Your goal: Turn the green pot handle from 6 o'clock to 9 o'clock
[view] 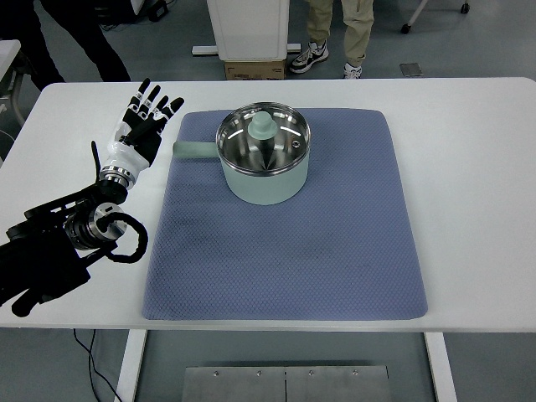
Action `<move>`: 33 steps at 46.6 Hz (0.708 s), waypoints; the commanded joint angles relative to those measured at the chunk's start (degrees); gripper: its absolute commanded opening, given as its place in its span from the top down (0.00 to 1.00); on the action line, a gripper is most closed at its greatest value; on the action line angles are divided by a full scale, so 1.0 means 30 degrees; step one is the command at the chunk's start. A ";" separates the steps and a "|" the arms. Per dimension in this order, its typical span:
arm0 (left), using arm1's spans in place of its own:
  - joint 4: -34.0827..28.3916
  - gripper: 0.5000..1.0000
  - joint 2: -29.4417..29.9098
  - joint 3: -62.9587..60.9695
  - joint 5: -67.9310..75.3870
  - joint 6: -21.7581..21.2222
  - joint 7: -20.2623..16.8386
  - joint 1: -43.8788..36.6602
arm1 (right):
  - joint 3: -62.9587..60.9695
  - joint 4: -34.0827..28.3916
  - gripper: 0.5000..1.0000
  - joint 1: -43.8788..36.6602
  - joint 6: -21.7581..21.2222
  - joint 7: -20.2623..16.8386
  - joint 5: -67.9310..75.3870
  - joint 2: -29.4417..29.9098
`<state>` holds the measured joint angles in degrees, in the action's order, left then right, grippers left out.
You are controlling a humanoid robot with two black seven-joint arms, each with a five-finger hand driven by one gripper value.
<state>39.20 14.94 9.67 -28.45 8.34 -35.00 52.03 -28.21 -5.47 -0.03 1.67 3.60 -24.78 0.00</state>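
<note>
**Green pot on the blue mat, handle pointing left**

The white surface (469,193) spans nearly the whole top view, with a grey floor beyond its far edge. On that floor stand a white cabinet-like unit (251,29) with a cardboard box (255,69) at its foot, and a person's legs (339,33) in beige trousers and sneakers. Another person's dark trouser legs (75,38) show at the upper left. A black cable hangs below the near edge of the surface at the left.

A blue quilted mat (335,251) covers the middle of the surface. The green pot (264,163) sits on the far part of the mat, left of its centre. A glass lid with a steel rim covers it, and a pale green knob (264,127) stands in the middle of the lid.

The pot handle (195,150) juts from the pot's left side and runs almost level across the picture, its long axis left to right, its free end reaching the mat's left edge. That puts it at about nine o'clock.

The left hand (144,126) is held above the bare surface just left of the mat, near the handle's tip but apart from it. Its fingers (144,90) are spread and straight, pointing away from the robot, holding nothing. The black forearm enters from the lower left edge.
</note>
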 commanded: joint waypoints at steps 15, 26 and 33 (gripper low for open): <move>0.0000 0.00 -0.0205 0.0701 0.0842 -0.0054 0.0000 0.0002 | 0.0000 0.0008 0.00 0.0009 0.0000 0.0000 0.0000 0.0000; 0.0000 0.00 -0.0468 0.0789 0.0842 -0.0201 0.0000 -0.0027 | 0.0000 -0.0021 0.00 -0.0021 0.0000 0.0000 -0.0029 0.0000; -0.0030 0.00 -0.0439 0.0789 0.0872 -0.0172 0.0000 -0.0203 | 0.0000 -0.0021 0.00 -0.0050 0.0000 0.0000 -0.0029 0.0000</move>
<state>39.15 13.56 12.04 -25.88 7.73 -35.00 51.58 -28.21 -5.54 -0.13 1.67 3.60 -24.87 0.00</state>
